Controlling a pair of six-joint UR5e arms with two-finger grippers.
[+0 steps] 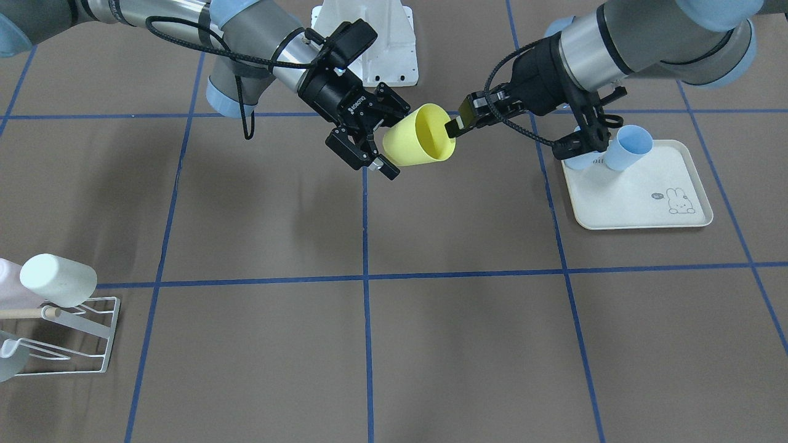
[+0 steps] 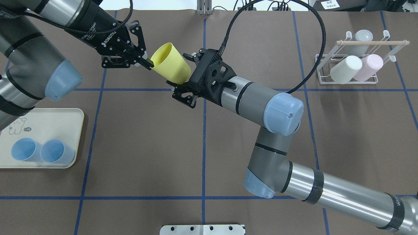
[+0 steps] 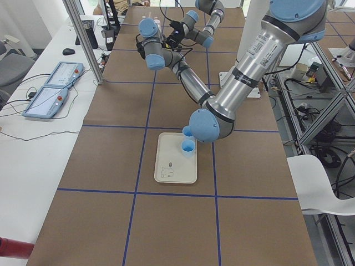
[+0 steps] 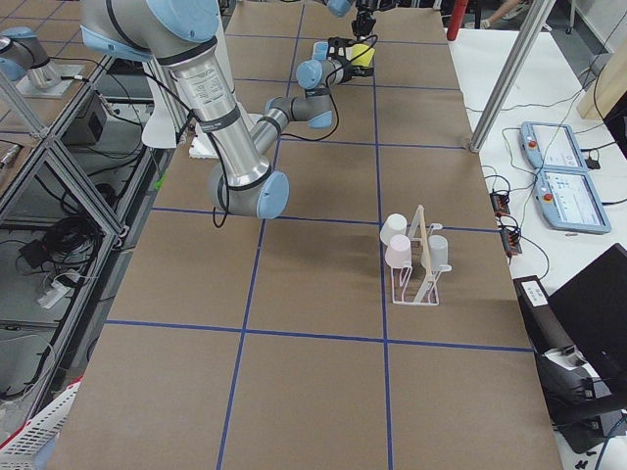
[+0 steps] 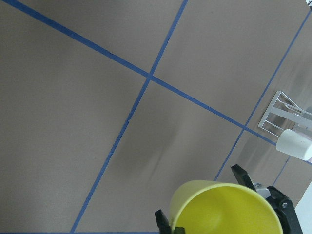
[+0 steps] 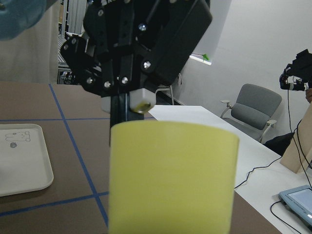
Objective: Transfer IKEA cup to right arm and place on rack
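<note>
Overhead exterior, from the left: carrying two blue cups (image 2: 23, 149) on the cream tray (image 2: 49, 120) at the worktop's (image 2: 147, 147) edge; pinching the rim of the yellow IKEA cup (image 2: 171, 63) with the left tool (image 2: 148, 63), one slim finger inside the mouth, one outside; holding that cup tilted in mid-air over the worktop's middle, mouth toward the left arm; straddling its base with the right tool (image 2: 184, 72), spread on either side; bearing a white cup (image 2: 344, 68), a pink cup (image 2: 369, 67) and a grey cup (image 2: 361, 36) on the rack (image 2: 346, 83) at far right, well apart from both tools.
</note>
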